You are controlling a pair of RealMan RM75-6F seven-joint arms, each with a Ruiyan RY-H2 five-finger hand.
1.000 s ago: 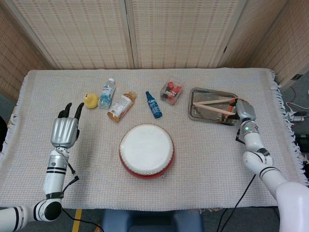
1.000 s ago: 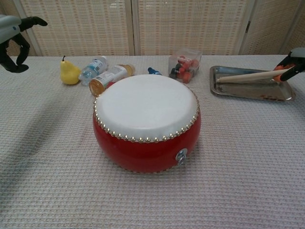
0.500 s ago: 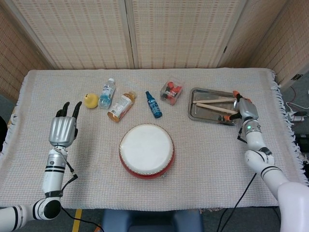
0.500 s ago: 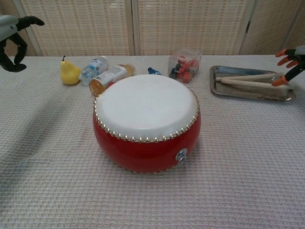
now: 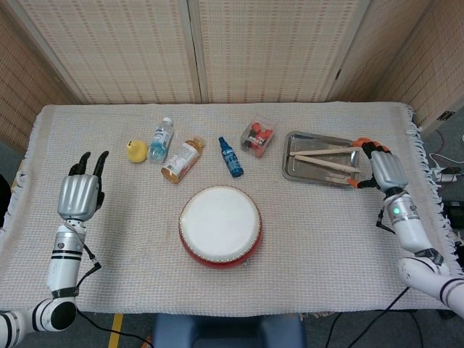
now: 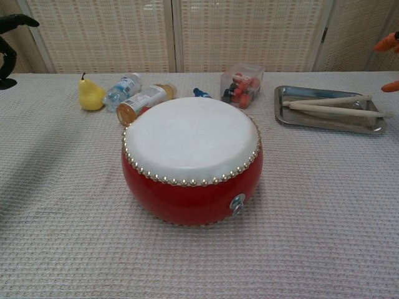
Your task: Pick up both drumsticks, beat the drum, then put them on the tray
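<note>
While both drumsticks (image 5: 323, 157) lie in tray (image 5: 299, 172), right hand (image 5: 386, 171) fingers wide, left hand (image 5: 77, 194) empty, chest view crops both.

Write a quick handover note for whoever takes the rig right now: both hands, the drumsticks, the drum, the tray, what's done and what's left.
Left hand: open, holds nothing, over the cloth at the table's left side.
Right hand: open, holds nothing, just beside the tray's right end.
Drumsticks: both lie in the tray, crossing near their left ends, touched by neither hand.
Drum: upright in the middle of the table, nothing on it.
Done: sticks are placed on the tray. Whether the drum was beaten cannot be told from these views.
Left: apparently nothing beyond pulling the arms clear.
</note>
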